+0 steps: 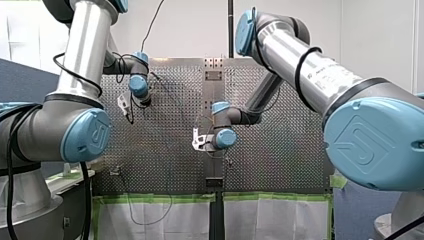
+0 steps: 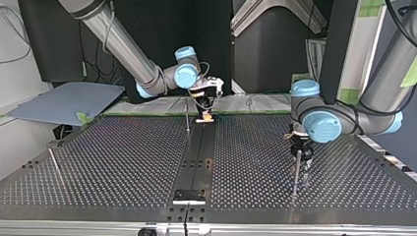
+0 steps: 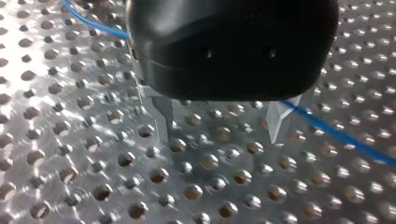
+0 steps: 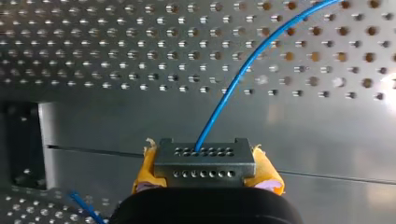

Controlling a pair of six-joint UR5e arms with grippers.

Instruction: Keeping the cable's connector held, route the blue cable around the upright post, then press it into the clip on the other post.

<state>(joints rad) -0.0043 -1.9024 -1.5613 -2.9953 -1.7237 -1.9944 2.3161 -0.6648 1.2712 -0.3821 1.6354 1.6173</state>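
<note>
Yellow pads (image 4: 267,173) on my right end effector (image 4: 204,173): state? (Op1)

Pressed against both sides of the grey connector (image 4: 204,162), pinching it. The blue cable (image 4: 243,70) comes out of the connector's hole row and arcs away over the perforated bench (image 4: 93,46). (Op2)

Where is that in the top view? (Op1)

My right end effector hangs low over the dark centre strip (image 2: 199,157), at the bench's far edge. A thin upright post (image 2: 187,117) stands just beside it, toward the view's left. (Op2)

And my left end effector (image 3: 222,135)? (Op1)

Metal fingers (image 3: 164,116) are spread, tips close above the bench, and only bare bench shows between them. The cable passes under the black body, in at one side and out past the other finger. Whether it touches that finger, cannot tell. (Op2)

Anything in the way? (Op1)

In the top view a second upright post (image 2: 296,172) stands right by my left end effector, on the camera's side. Touching or apart is unclear. A slanted rod (image 2: 54,164) stands well apart at the view's left. A black block (image 2: 189,195) sits on the strip at the near edge. (Op2)
</note>
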